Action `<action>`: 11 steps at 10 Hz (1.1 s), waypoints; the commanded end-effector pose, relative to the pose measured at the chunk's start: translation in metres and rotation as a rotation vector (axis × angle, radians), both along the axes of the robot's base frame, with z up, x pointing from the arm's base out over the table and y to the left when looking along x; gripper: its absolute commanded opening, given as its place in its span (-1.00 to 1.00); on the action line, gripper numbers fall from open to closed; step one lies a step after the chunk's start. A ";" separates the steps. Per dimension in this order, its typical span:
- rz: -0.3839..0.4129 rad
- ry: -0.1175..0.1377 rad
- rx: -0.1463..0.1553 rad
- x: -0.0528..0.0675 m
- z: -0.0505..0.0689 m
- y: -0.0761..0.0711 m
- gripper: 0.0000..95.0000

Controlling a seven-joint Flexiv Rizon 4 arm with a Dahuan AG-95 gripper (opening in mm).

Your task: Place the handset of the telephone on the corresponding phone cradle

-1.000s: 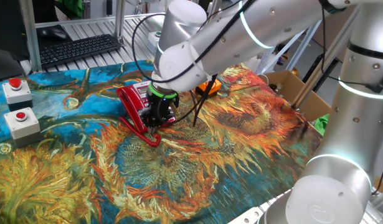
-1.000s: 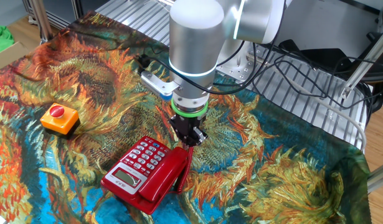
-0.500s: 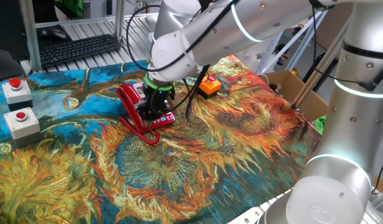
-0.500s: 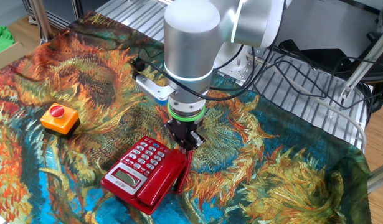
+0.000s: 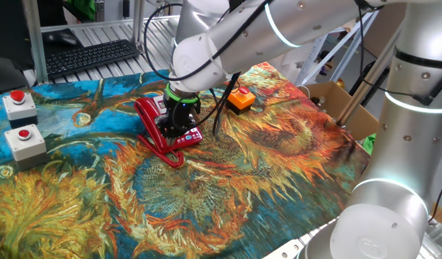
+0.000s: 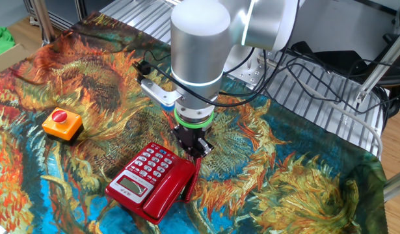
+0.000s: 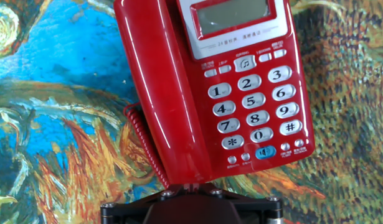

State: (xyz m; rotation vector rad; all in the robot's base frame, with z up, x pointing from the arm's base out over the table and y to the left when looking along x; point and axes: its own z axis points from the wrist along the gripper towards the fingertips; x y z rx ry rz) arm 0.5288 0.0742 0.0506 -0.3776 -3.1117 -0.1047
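Only from the hand view, the telephone (image 7: 241,93) keypad digits.

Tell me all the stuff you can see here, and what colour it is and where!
telephone: one, red with white keys, on the cloth below the hand.
handset: one, red, lying along the phone's keypad-free side.
coiled cord: one, red, beside the handset on the cloth.
orange button box: one, orange with a red button, on the cloth apart from the phone.
grey button boxes: two, grey with red buttons, at the cloth's edge.
tablecloth: one, sunflower painting in blue, orange and yellow, covering the table.
keyboard: one, black, behind the table.
cardboard box: one, brown, beside the table.
arm: one, silver.
hand: one, black, shut, over the phone's end.
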 end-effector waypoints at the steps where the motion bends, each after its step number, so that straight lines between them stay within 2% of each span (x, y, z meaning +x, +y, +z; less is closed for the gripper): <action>1: 0.005 0.027 0.004 0.001 0.012 -0.001 -1.00; 2: 0.008 0.041 0.005 0.001 0.020 -0.004 -1.00; 3: 0.012 0.048 0.005 0.001 0.025 -0.007 -0.60; 7: 0.136 0.060 0.002 0.003 0.044 -0.046 -0.60; 9: 0.197 0.061 -0.007 0.001 0.051 -0.059 -0.60; 11: 0.229 0.046 -0.007 0.000 0.057 -0.064 -0.60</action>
